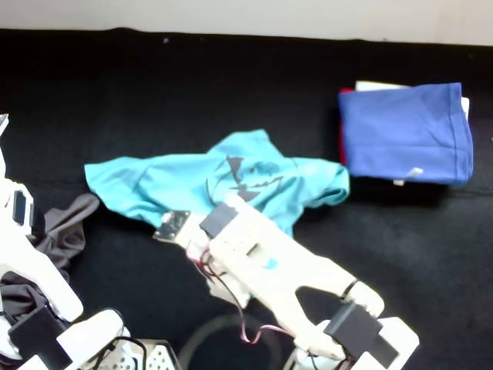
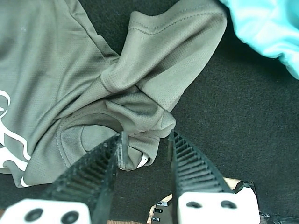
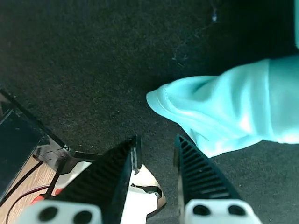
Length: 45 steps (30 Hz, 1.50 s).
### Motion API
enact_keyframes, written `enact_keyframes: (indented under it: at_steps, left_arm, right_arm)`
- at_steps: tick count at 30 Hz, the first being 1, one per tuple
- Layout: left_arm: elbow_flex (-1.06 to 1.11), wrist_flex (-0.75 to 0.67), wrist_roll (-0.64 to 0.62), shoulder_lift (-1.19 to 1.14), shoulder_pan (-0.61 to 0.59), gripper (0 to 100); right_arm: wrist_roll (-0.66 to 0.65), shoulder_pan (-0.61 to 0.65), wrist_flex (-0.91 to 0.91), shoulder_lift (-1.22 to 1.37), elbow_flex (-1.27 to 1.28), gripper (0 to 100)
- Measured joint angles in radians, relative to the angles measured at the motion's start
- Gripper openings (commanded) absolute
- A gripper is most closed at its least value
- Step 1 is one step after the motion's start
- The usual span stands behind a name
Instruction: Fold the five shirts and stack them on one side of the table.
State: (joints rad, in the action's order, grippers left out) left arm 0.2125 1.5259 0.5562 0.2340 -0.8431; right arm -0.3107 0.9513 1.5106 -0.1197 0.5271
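A crumpled teal shirt (image 1: pixel 231 181) lies across the middle of the black table (image 1: pixel 231 85). My right gripper (image 1: pixel 173 226) is at its near edge; in the right wrist view this gripper (image 3: pixel 156 142) is open, a little short of a teal fold (image 3: pixel 224 112), with nothing between its fingers. A bunched grey shirt (image 1: pixel 62 231) lies at the left beside my left arm (image 1: pixel 31 270). My left gripper (image 2: pixel 145 140) hangs open over the grey shirt's collar (image 2: pixel 107 126). A folded blue shirt (image 1: pixel 404 131) tops a stack at the back right.
Under the blue shirt, red (image 1: pixel 341 131) and white (image 1: pixel 377 86) folded edges stick out. The arm bases and loose cables (image 1: pixel 231 308) crowd the near edge. Bare black cloth stretches along the back and at the right front.
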Motion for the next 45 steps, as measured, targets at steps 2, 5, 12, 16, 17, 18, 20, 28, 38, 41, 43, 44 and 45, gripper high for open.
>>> enact_keyframes:
  at_steps: [2, 5, 12, 16, 17, 18, 20, 28, 38, 41, 43, 44, 45]
  left_arm:
    - [0.000, 0.000, 0.000, 0.000, 0.000, 15]
    - [0.000, 0.000, 0.000, 0.000, 0.000, 15]
    - [0.000, 0.000, 0.000, 0.000, 0.000, 15]
    - [0.000, 0.000, 0.000, 0.000, 0.000, 15]
    - [0.000, 0.000, 0.000, 0.000, 0.000, 15]
    - [0.000, 0.000, 0.000, 0.000, 0.000, 15]
    - [0.000, 0.000, 0.000, 0.000, 0.000, 15]
    - [0.000, 0.000, 0.000, 0.000, 0.006, 15]
    - [0.000, 0.000, 0.000, 0.000, 0.138, 15]
    - [0.000, 0.000, 0.000, 0.000, 0.157, 15]
    - [0.000, 0.000, 0.000, 0.000, 0.160, 15]
    - [0.000, 0.000, 0.000, 0.000, 0.160, 15]
    - [0.000, 0.000, 0.000, 0.000, 0.160, 15]
  right_arm:
    - [0.000, 0.000, -0.052, 0.000, 0.043, 12.0]
    - [0.000, -0.003, -0.129, 0.000, 0.100, 11.8]
    - [0.000, -0.198, -0.273, 0.000, 0.123, 0.2]
    - [0.000, -0.315, -0.282, 0.000, 0.123, 0.5]
    - [0.000, -0.339, -0.282, 0.000, 0.123, 0.5]
    - [0.000, -0.361, -0.282, 0.000, 0.123, 0.5]
    - [-0.006, -0.404, -0.282, 0.000, 0.123, 0.5]
    - [-0.006, -0.624, -0.144, 0.000, -0.077, 0.5]
    - [-0.006, -0.712, 0.147, -0.002, -0.338, 1.2]
    - [-0.006, -0.594, 0.221, -0.002, -0.338, 9.4]
    - [-0.006, -0.489, 0.229, -0.003, -0.319, 17.4]
    - [-0.006, -0.439, 0.229, -0.003, -0.299, 20.6]
    - [-0.006, -0.387, 0.224, -0.003, -0.278, 22.9]
